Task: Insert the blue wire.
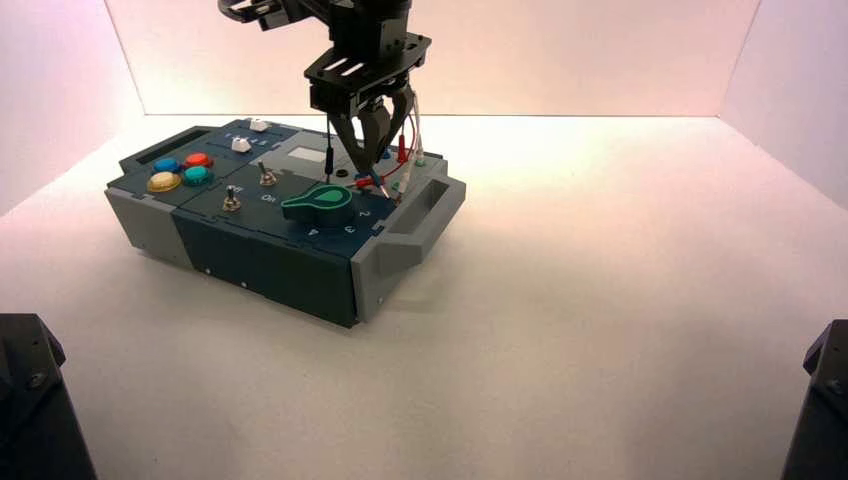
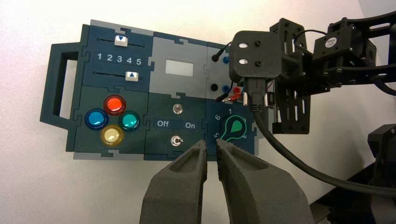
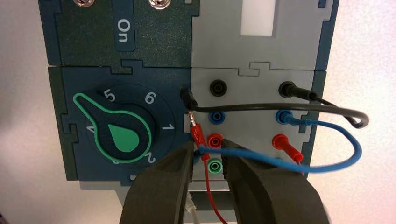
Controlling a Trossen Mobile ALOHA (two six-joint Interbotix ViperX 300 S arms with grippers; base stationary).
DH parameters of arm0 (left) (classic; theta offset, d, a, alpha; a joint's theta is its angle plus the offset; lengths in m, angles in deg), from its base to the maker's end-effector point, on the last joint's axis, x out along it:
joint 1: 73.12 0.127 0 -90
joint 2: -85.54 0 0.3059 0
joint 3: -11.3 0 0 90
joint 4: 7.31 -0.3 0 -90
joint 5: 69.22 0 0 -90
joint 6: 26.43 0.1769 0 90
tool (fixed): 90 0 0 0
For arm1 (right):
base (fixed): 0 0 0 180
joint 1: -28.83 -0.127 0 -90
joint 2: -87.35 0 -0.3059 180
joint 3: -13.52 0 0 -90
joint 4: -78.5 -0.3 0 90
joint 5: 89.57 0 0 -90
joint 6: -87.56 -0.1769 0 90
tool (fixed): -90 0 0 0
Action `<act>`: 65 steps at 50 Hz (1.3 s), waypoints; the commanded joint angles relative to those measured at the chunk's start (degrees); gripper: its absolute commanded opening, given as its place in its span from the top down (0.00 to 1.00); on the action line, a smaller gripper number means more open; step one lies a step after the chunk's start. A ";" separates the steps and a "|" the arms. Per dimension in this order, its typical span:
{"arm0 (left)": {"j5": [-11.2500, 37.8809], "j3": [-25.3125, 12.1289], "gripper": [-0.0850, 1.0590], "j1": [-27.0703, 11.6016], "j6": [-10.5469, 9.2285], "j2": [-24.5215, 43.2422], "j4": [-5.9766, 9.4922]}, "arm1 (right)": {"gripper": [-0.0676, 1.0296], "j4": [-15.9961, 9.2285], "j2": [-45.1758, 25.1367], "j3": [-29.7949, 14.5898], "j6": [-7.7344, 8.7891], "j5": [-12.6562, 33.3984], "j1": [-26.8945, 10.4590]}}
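Blue wire (image 3: pixel 358 148) is half connected as I read it: its far plug sits in a blue socket, while its near end is loose by my right gripper. Nearest me, my left gripper (image 2: pixel 211 143) waits idle off the near side of the box, its jaws a little apart with nothing between them.

Beyond the green-trimmed knob (image 3: pixel 123 137), my right gripper (image 3: pixel 208 143) is over the socket panel, jaws well apart. The loose blue plug (image 3: pixel 198 153) lies beside one jaw, and I see no firm grip on it. A loose red plug (image 3: pixel 197 134) is close by, and I judge it could get caught when I close.

Next comes the free blue socket (image 3: pixel 216 117), between the black and red sockets of the row nearer the knob. I take that as the target; grasping, lining up and pushing in all remain.

Farthest off, the seated blue plug (image 3: pixel 283 116) stands between the black plug (image 3: pixel 296 91) and red plug in the outer row. That end looks done, so I'd leave it alone.
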 commanded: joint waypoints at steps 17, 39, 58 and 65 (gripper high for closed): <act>-0.18 -1.49 0.81 0.26 0.26 -0.18 0.26 | 0.88 0.09 1.05 -1.67 0.09 0.70 0.18; -0.18 -1.32 0.81 0.26 0.09 -0.18 0.35 | 0.89 -0.44 4.75 -0.79 -0.18 2.99 0.09; -0.18 -0.97 0.81 0.26 -0.09 -0.26 0.44 | 0.91 -2.90 6.86 3.16 -1.93 -4.83 0.09; -0.18 -0.97 0.81 0.35 -0.18 -0.26 0.44 | 0.95 -3.08 9.14 6.86 -3.78 -12.22 0.09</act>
